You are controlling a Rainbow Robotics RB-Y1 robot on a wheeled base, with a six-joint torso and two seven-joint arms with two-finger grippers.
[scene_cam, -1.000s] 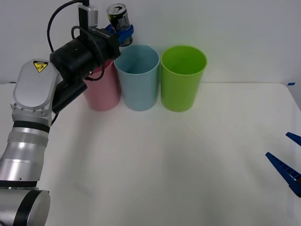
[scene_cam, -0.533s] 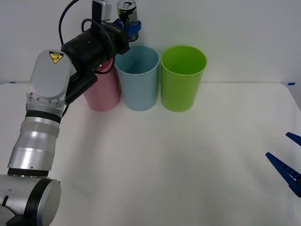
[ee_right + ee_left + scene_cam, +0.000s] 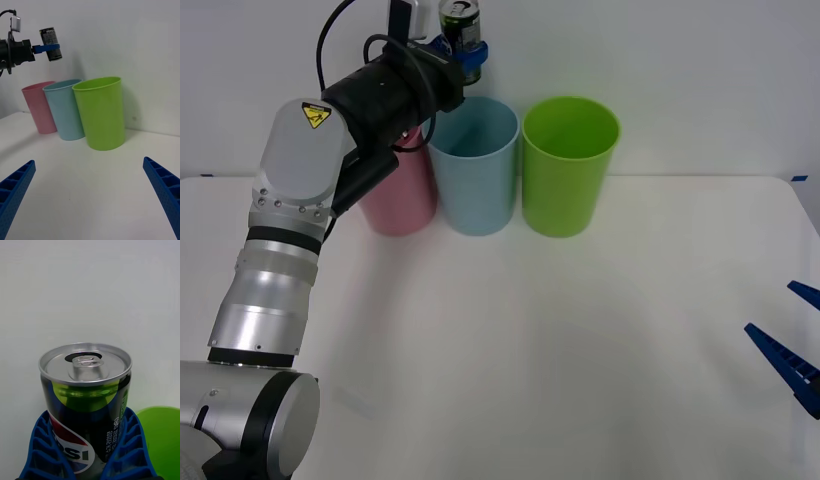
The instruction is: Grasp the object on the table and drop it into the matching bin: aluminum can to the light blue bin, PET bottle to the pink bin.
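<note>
Front view: left gripper [image 3: 464, 52] raised high, clenched on the aluminum can [image 3: 460, 24], which sits in the air above the rim of the light blue bin [image 3: 473, 170]. Pink bin [image 3: 400, 195] just beside it on one side, lime green bin [image 3: 568, 170] on the other; all three stand in a row at the far edge of the table [image 3: 560, 340]. Right gripper [image 3: 792, 345] low at the table's right edge, fingers spread, nothing in them.

Right wrist view: can [image 3: 51, 44] held roughly upright, slightly tilted, above the bins.

Left wrist view: blue fingers [image 3: 43, 450] press both sides of the can [image 3: 86, 401], pull-tab top showing.
</note>
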